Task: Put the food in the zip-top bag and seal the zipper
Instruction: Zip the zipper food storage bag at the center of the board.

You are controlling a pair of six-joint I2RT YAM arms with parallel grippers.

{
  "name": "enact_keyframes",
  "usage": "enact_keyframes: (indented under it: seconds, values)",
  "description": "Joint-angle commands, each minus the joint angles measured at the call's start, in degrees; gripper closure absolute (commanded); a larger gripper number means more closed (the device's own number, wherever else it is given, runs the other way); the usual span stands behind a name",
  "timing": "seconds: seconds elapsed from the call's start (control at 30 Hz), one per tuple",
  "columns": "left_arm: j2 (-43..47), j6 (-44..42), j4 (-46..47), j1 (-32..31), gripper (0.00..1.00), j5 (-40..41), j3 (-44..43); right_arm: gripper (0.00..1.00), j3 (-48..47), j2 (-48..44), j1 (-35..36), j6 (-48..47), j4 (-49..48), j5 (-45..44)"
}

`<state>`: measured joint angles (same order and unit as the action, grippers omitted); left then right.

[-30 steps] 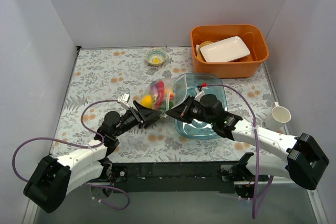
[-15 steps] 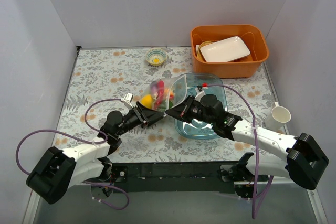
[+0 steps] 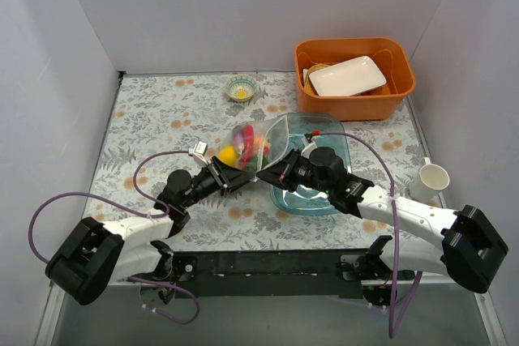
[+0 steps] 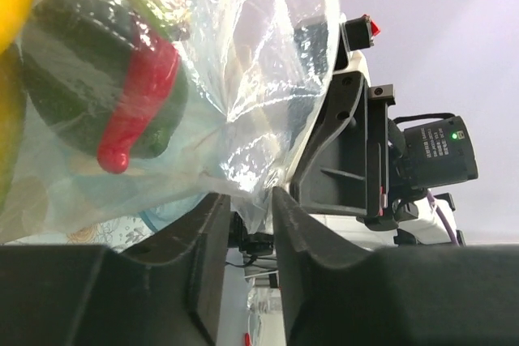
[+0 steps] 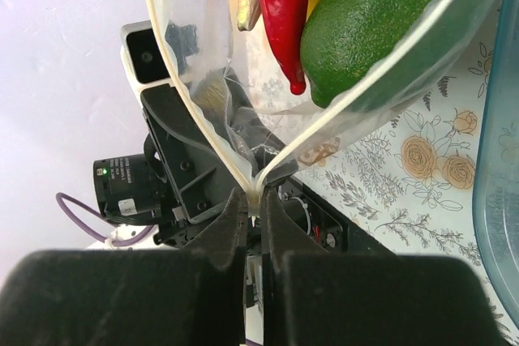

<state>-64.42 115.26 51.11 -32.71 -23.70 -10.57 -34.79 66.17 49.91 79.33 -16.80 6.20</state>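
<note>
The clear zip-top bag lies between the two grippers, partly over the blue tray's left rim. Food shows inside it: a yellow lemon, a red chilli and a green fruit. My right gripper is shut on the whitish zipper at the corner where its two strips meet; beyond that the strips spread apart. My left gripper has its jaws slightly apart around a hanging corner of the bag, without pinching it.
A clear blue tray sits under the right arm. An orange bin with a white plate stands at the back right. A small bowl is at the back, and a white cup at the right.
My left gripper has moved slightly right to the bag's near corner. The right gripper has kept its hold almost still.
</note>
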Motion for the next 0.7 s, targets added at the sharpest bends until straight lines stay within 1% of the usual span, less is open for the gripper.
enact_keyframes:
  seconds: [0.0, 0.1, 0.13, 0.27, 0.43, 0.67]
  values:
    - [-0.4, 17.4, 2.2, -0.3, 0.78, 0.9, -2.7, 0.98, -0.5, -0.3, 0.5, -0.6, -0.3, 1.3]
    - [-0.7, 17.3, 2.0, -0.3, 0.91, 0.8, -3.1, 0.98, -0.5, -0.5, 0.5, -0.8, 0.7, 1.8]
    - [-0.6, 17.2, 1.3, -0.3, 1.0, 0.6, -3.1, 0.98, -0.5, -0.5, 0.5, -1.0, 0.8, 1.7]
    - [0.3, 16.3, -1.4, -0.3, 1.0, -0.4, -3.5, 0.98, -1.2, -1.4, 0.5, -2.1, 2.3, -0.5]
    - [3.9, 14.5, -8.1, -0.2, 1.0, -1.7, -3.1, 0.97, -2.6, -1.2, -0.3, -3.5, 3.3, -2.2]
    - [7.3, 13.5, -11.6, 0.1, 1.0, -3.0, -1.4, 0.97, -4.9, -0.9, -1.7, -6.2, 5.7, -4.2]
